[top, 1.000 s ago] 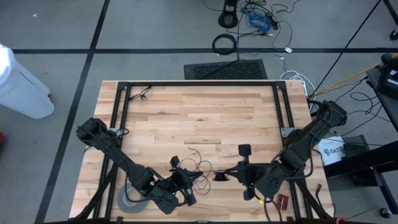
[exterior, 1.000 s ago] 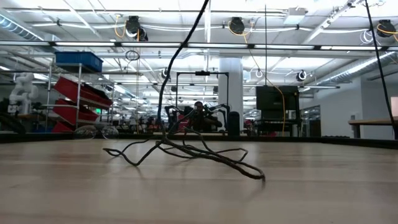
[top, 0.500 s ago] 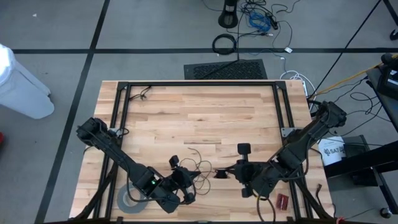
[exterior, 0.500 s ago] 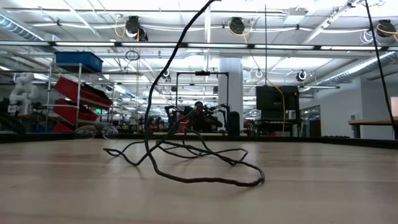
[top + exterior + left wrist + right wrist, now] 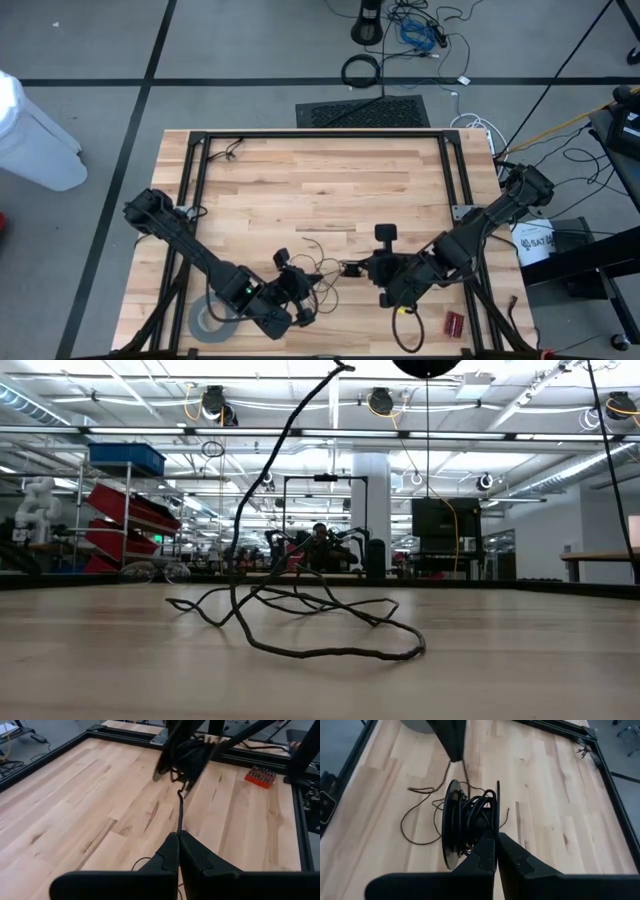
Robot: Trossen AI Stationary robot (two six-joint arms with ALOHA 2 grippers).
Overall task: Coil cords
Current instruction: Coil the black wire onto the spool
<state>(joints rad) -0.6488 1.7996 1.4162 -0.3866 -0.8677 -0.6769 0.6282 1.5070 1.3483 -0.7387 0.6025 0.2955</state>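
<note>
One thin wire (image 5: 312,262), one disc (image 5: 454,822), one tape roll (image 5: 205,322), two arms.

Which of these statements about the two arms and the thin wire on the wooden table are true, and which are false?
1. The left gripper is shut on the thin wire. True.
2. The right gripper holds a small black spool with wire wound on it. True.
3. All of the wire is already wound up. False: loose loops lie on the wooden table between the two grippers.
4. The grey tape roll sits in the middle of the table. False: it lies at the near edge, under the left arm.
5. A small red object lies near the right arm. True.
6. Both grippers are wide open. False: both are shut.
</note>
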